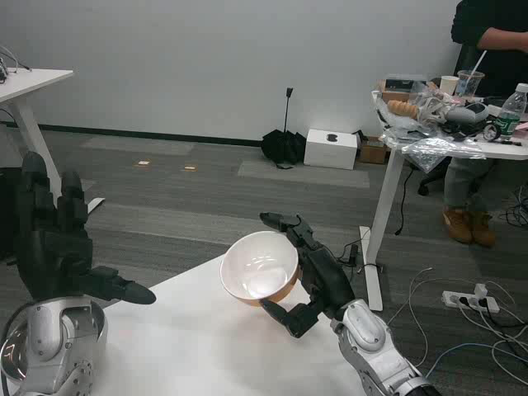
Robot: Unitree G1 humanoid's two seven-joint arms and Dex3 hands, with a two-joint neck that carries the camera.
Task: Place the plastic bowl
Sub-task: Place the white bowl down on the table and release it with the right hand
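The robot's right hand (309, 276) holds the plastic bowl (259, 266) up over the far edge of the white tabletop (206, 346), fingers wrapped behind the bowl's rim on the far side and the thumb hooked under its lower edge. The bowl is tipped on its side, so its white inside faces back toward the robot and a strip of orange outer wall shows beneath, just beside the thumb. It hangs clear of the tabletop, not resting on anything. The left hand (58, 243) is raised well apart from the bowl, off to the other side, holding nothing; its fingers stand upright and spread, and the thumb points across toward the bowl. Beyond the right hand, farther out on the floor, stands a second white table (429, 153) crowded with clutter: a green-labelled bottle (511, 111), a clear cup (471, 82) with a straw, crumpled plastic wrap and other small items I cannot make out. A person (487, 49) in dark clothes and brown boots stands behind that table. On the grey floor near the far wall sit a white box (331, 149) and a black bag (282, 147), and a white power strip (464, 299) with trailing cables lies on the floor just past the right hand's side. Another white table's corner (29, 82) shows beyond the left hand.
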